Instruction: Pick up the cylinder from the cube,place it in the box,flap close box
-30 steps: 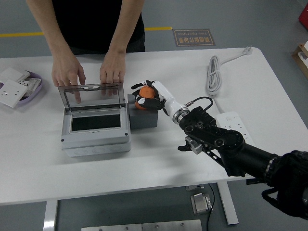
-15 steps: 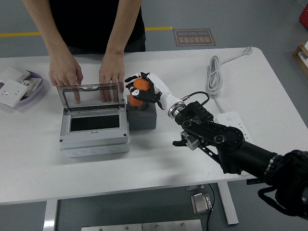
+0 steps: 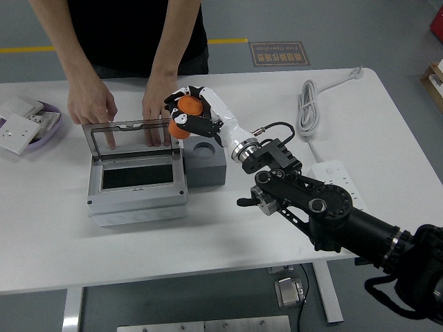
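Observation:
My right hand [image 3: 185, 113] is shut on the orange cylinder [image 3: 183, 112], holding it in the air above and left of the grey cube [image 3: 205, 164]. The cube's round socket [image 3: 203, 148] shows empty. To the cube's left stands the grey box [image 3: 137, 188] with its clear flap [image 3: 131, 138] raised upright. A person at the far side rests both hands [image 3: 158, 109] behind the flap, fingers touching it. My left arm is out of sight.
A purple tray [image 3: 50, 128] with white wall sockets sits at the far left. A coiled white cable [image 3: 308, 104] and a white power strip [image 3: 333, 181] lie on the right. My right forearm [image 3: 325, 211] crosses the table's right front.
My right hand has lifted the orange cylinder out of the cube's socket and carried it up and to the left, toward the box flap. The person's hands stayed behind the flap.

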You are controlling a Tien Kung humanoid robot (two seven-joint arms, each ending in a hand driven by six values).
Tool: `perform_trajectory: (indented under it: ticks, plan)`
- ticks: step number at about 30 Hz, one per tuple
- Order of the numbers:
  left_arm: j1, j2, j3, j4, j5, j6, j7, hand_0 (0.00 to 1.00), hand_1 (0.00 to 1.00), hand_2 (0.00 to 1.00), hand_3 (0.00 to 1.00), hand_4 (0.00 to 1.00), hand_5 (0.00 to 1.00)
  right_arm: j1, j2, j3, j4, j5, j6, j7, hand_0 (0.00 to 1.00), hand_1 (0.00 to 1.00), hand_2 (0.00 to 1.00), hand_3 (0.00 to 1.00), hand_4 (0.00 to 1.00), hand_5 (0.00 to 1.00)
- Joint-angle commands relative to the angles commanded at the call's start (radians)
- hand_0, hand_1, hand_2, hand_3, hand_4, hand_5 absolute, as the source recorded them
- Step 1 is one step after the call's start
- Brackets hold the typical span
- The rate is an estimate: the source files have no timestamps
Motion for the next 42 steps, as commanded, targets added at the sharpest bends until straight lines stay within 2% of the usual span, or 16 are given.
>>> perform_trajectory:
  ticks: [3, 4, 6, 11, 16, 25, 34, 42]
  plan:
    - [0.002, -0.001, -0.001, 0.000, 0.000, 0.000, 0.000, 0.629, 0.647, 0.625, 0.668, 0.722, 0.253, -0.013, -0.004, 0.022, 0.050, -0.052, -0.009, -0.015, 0.481, 0.516, 0.477, 0.440, 0.002, 0.002]
    - [0.003, -0.002, -0.002, 0.000, 0.000, 0.000, 0.000, 0.629, 0.647, 0.625, 0.668, 0.722, 0.253, -0.017, -0.007, 0.026, 0.070, -0.072, -0.011, -0.022, 0.406, 0.436, 0.418, 0.409, 0.002, 0.002]
    - [0.005, -0.002, -0.003, 0.000, 0.000, 0.000, 0.000, 0.629, 0.647, 0.625, 0.668, 0.722, 0.253, -0.022, -0.013, 0.024, 0.110, -0.111, -0.014, -0.038, 0.406, 0.436, 0.418, 0.409, 0.002, 0.002]
    - [0.007, -0.003, -0.004, 0.001, -0.001, 0.000, 0.000, 0.629, 0.647, 0.625, 0.668, 0.722, 0.253, -0.019, -0.016, -0.023, 0.191, -0.217, -0.017, -0.088, 0.379, 0.417, 0.405, 0.407, 0.002, 0.002]
    - [0.007, -0.003, -0.007, 0.001, 0.001, 0.000, -0.001, 0.629, 0.647, 0.625, 0.668, 0.722, 0.253, 0.012, 0.000, -0.094, 0.226, -0.324, -0.018, -0.135, 0.373, 0.416, 0.403, 0.410, 0.002, 0.002]
    - [0.008, -0.001, -0.005, 0.002, -0.004, 0.000, -0.001, 0.629, 0.647, 0.625, 0.668, 0.722, 0.253, 0.105, 0.000, -0.236, 0.216, -0.560, 0.001, -0.257, 0.368, 0.412, 0.401, 0.408, 0.002, 0.002]
    - [0.009, 0.002, -0.003, 0.003, -0.005, 0.000, -0.001, 0.629, 0.647, 0.625, 0.668, 0.722, 0.253, 0.203, 0.000, -0.344, 0.161, -0.790, 0.059, -0.404, 0.363, 0.412, 0.402, 0.402, 0.002, 0.002]
    - [0.012, 0.004, 0.000, 0.004, -0.006, -0.001, 0.000, 0.629, 0.647, 0.625, 0.668, 0.722, 0.253, 0.255, 0.000, -0.416, 0.168, -0.911, 0.113, -0.513, 0.362, 0.417, 0.408, 0.413, 0.002, 0.002]
